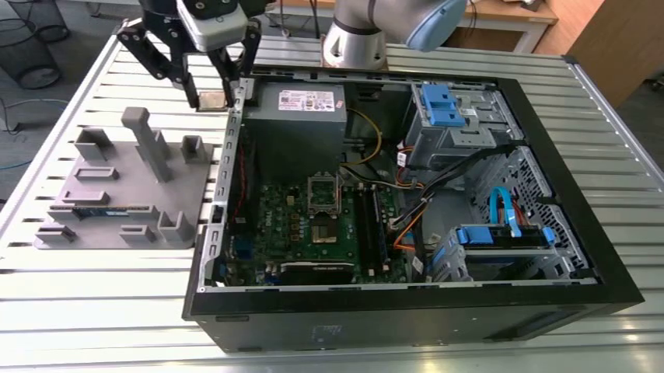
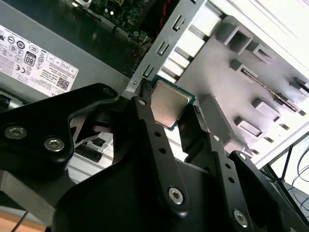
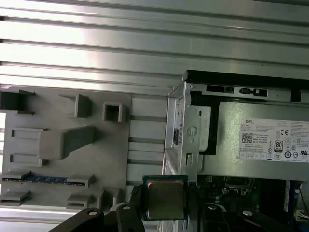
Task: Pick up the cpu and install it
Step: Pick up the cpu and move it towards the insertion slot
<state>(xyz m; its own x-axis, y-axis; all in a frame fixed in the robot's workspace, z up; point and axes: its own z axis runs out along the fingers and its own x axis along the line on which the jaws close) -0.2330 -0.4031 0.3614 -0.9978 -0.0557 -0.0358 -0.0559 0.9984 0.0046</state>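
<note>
Toward the exterior view's upper left: tool (image 1: pixel 211 99) closed narrowly on the cpu (image 1: pixel 211 101), black fingers (image 1: pixel 191 92) pressing two opposite edges of the chip. Hangs in the air at the side wall of the open computer case (image 1: pixel 415 311), just beside the grey power supply (image 1: pixel 301 101), between it and the grey holder tray (image 1: pixel 114 194) on the slatted tabletop (image 1: pixel 104 303). In both wrist views, cpu (image 2: pixel 168 105) (image 3: pixel 165 199) with silvery top facing the camera, green rim showing. Green motherboard (image 1: pixel 311 225) lower in the case, well apart from the chip. Memory stick (image 1: pixel 104 210) lying in the tray.
</note>
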